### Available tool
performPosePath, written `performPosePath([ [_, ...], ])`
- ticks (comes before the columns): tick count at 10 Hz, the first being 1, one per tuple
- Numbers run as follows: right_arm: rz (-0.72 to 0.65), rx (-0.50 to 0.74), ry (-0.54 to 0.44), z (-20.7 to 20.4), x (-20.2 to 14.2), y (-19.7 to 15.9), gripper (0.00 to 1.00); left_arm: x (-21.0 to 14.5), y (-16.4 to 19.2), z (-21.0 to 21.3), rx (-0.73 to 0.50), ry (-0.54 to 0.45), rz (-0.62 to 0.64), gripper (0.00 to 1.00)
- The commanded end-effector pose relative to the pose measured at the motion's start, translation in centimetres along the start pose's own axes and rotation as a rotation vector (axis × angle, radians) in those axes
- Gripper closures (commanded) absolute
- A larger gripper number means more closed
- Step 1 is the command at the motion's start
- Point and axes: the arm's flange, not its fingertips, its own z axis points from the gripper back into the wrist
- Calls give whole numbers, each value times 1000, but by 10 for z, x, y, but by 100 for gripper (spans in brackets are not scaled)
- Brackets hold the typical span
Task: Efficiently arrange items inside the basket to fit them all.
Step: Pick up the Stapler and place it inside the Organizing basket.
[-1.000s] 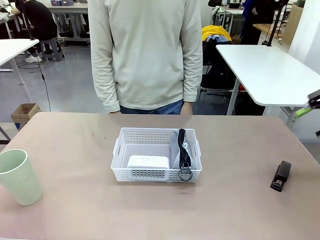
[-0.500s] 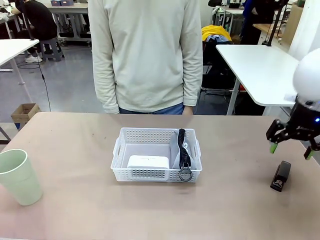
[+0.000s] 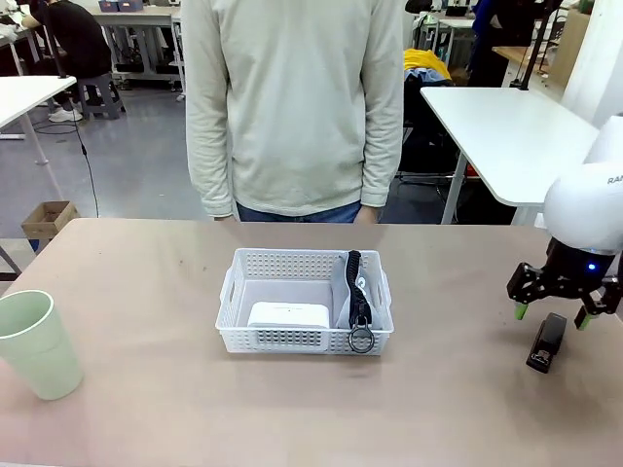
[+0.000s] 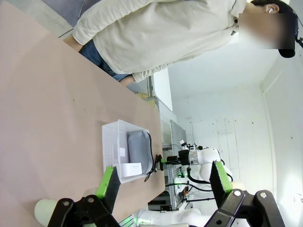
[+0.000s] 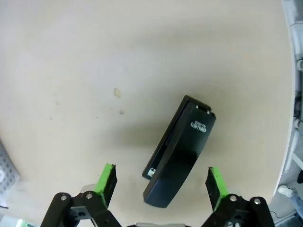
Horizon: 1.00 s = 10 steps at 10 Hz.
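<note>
Looking at right gripper [image 3: 551, 315]: spread fully wide, holding nothing, hanging just above stapler [image 5: 180, 151], not touching as far as can be told. Same for left gripper [image 4: 162, 174]: wide open, empty, up off table [image 3: 146, 282], well away from everything.

Locating stapler near right edge of table, well apart from basket [image 3: 304, 341]. Already in basket: box [image 3: 288, 314] on left, pouch [image 3: 342, 290] stood on edge along right wall, ring hanging over front rim. Cup [image 3: 37, 345] upright, far left.

Expect stiff, dense, smooth plastic shell with no give; could slip or pivot if pinched near an end. Probably sprung top too, so avoid squeezing top to base. Pinch across narrow flanks around mid-length, pads flat on sides.

Lying flat, long axis running near-to-far in front view, far end tipped slightly right. In right wrist view, sitting diagonal between fingers, not square to them; would roll wrist a bit before closing. Pale metal at near end, probably mouth; can't confirm.
</note>
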Motion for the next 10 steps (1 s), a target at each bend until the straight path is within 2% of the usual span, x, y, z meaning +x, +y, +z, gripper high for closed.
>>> performPosePath([
  [1,21,82,33,-16,-10,-13,0,1,-1,0,-26,-10,-17,0],
  [2,30,75,54,-21,-11,-13,0,1,-1,0,-26,-10,-17,0],
  [6,17,63,37,-27,-10,-11,0,1,-1,0,-26,-10,-17,0],
  [8,-279,1,50,-24,-10,-11,0,1,-1,0,-26,-10,-17,0],
  [10,-361,14,67,-22,-8,-15,0,1,-1,0,-26,-10,-17,0],
])
